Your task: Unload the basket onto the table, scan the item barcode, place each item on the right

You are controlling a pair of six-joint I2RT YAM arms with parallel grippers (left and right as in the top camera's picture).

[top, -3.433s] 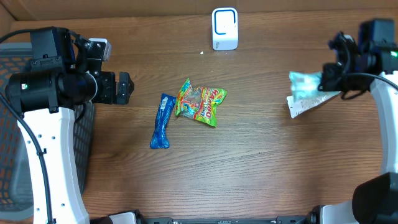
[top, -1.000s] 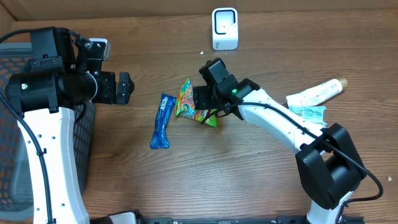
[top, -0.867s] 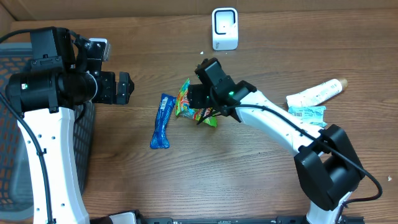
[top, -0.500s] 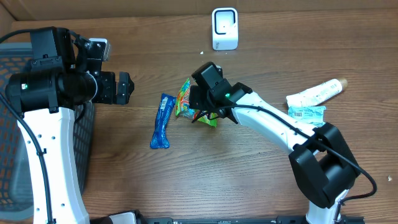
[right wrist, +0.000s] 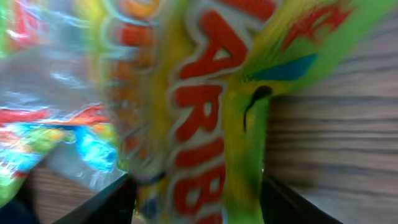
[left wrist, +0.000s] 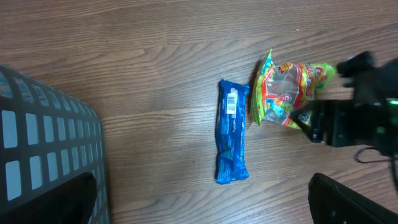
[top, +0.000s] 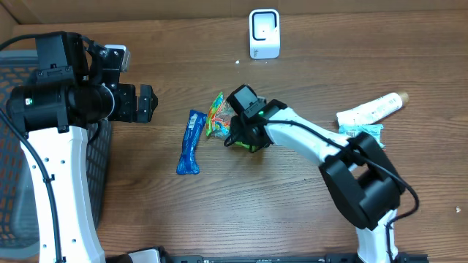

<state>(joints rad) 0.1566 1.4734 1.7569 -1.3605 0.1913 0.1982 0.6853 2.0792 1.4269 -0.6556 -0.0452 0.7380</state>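
A green and yellow candy bag (top: 218, 115) lies flat at the table's middle. My right gripper (top: 243, 136) is down over its right half. In the right wrist view the bag (right wrist: 205, 124) fills the whole gap between the two fingers, but the gripper (right wrist: 198, 194) is still closing on it. A blue snack bar (top: 191, 142) lies just left of the bag, with its barcode label facing up in the left wrist view (left wrist: 231, 140). The white scanner (top: 264, 33) stands at the far edge. My left gripper (top: 146, 104) hovers open at the left, nothing between its fingers (left wrist: 205, 205).
A dark mesh basket (top: 14, 73) sits at the left edge, under the left arm. At the right lie a white tube-like packet (top: 369, 109) and a teal packet (top: 362, 131).
My right gripper slid down and left over the candy bag and narrowed its jaws onto it. The left arm stayed still.
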